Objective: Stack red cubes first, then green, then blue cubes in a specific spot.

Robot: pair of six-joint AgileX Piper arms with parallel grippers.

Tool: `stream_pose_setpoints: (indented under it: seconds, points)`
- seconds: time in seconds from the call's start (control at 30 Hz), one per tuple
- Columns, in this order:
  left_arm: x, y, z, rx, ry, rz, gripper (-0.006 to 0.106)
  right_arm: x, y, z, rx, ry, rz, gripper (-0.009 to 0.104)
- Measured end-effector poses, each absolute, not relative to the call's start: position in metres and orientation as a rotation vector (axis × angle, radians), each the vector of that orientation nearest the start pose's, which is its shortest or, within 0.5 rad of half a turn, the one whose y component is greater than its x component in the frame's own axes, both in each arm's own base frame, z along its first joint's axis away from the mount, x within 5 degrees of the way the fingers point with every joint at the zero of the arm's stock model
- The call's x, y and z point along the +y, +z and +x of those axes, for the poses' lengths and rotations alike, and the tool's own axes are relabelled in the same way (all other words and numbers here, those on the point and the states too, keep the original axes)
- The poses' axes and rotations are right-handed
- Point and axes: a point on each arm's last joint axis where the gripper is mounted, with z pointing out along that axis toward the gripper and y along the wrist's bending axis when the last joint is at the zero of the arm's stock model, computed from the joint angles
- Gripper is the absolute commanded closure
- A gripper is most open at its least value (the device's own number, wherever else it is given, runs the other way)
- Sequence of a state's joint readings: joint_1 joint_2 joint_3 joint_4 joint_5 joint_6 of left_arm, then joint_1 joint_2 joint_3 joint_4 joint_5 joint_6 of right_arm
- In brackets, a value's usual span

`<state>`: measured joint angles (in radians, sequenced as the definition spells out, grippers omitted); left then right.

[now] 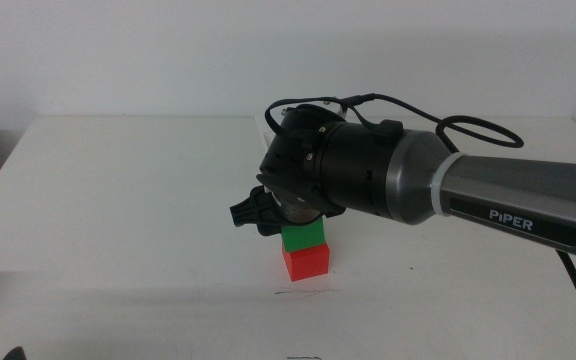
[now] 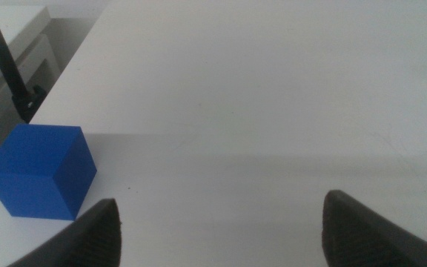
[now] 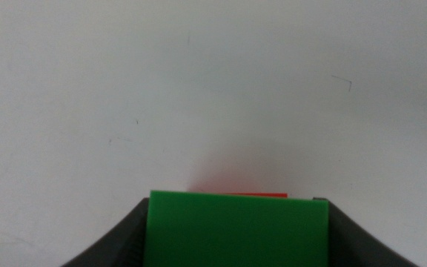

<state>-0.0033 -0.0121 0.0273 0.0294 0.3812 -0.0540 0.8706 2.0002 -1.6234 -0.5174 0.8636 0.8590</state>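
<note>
A robotics lab or test bench: a bare white table [image 1: 118, 200] against a plain white wall [image 1: 118, 50] in the upper half of the frame, and a grey arm [image 1: 508, 200] marked PIPER entering from the right with loose black cable [image 1: 468, 125].

Right gripper [image 3: 236, 222] low over mid-table, jaws clamped; left gripper [image 2: 221, 222] jaws spread wide.

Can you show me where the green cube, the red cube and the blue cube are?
green cube [image 1: 302, 236]: middle view, its front face, on top of the red one.
red cube [image 1: 306, 262]: middle view, its front face.
blue cube [image 2: 32, 172]: left wrist view, its front face.
</note>
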Motion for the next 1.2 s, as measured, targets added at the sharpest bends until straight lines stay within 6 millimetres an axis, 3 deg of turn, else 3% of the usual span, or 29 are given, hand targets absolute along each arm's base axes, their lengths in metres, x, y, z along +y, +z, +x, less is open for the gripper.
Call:
stream_pose_setpoints:
  seconds: [0.7,0.87,1.03,1.07,1.2]
  points:
    - [0.001,0.170,0.052,1.880,-0.010,-0.029,0.008,0.312,0.226,0.313,2.520,0.010,-0.344,0.093]
    - [0.001,0.170,0.052,1.880,-0.010,-0.029,0.008,0.311,0.225,0.313,2.529,0.011,-0.313,0.087]
    - [0.001,0.170,0.052,1.880,-0.010,-0.029,0.008,0.311,0.225,0.313,2.532,0.014,-0.295,0.069]
    - [0.001,0.170,0.052,1.880,-0.010,-0.029,0.008,0.311,0.225,0.313,2.532,0.014,-0.295,0.041]
    - [0.001,0.170,0.052,1.880,-0.010,-0.029,0.008,0.311,0.225,0.313,2.532,0.014,-0.294,0.020]
